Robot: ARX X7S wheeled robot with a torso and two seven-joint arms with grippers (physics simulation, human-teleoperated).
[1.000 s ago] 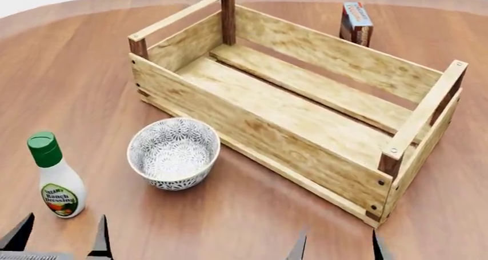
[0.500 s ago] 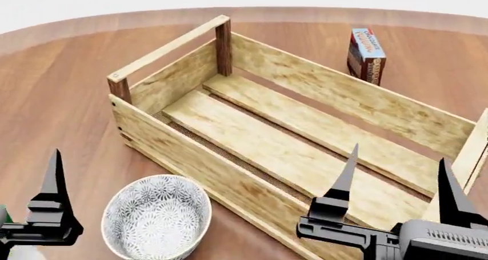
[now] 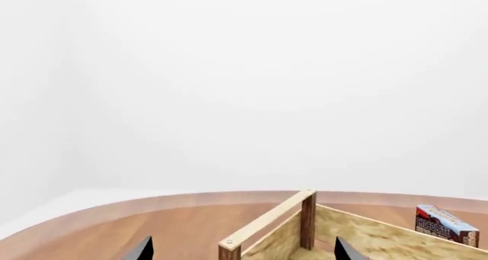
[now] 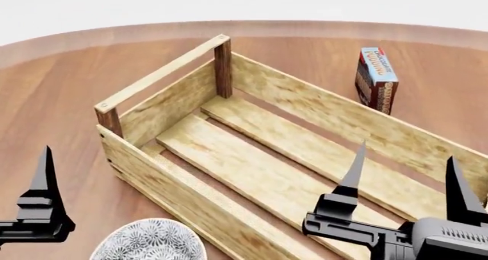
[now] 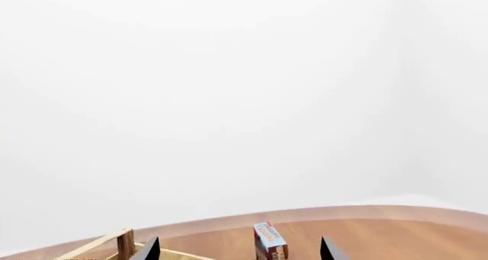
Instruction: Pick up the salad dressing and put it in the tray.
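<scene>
Two hands, right hand [image 4: 402, 168] wide open, empty, above tray [image 4: 164, 108].

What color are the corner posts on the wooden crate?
Dark brown, against light wood slats; the corner posts of the crate show best in the head view.

The left gripper [image 3: 242, 251] showed only two dark fingertips, spread apart. Between and beyond them stood the tray's [image 3: 358, 237] end rail and a dark corner post. Farther right, a blue-and-red carton [image 3: 446, 226] stood upright on the wooden table [image 3: 152, 220].
</scene>
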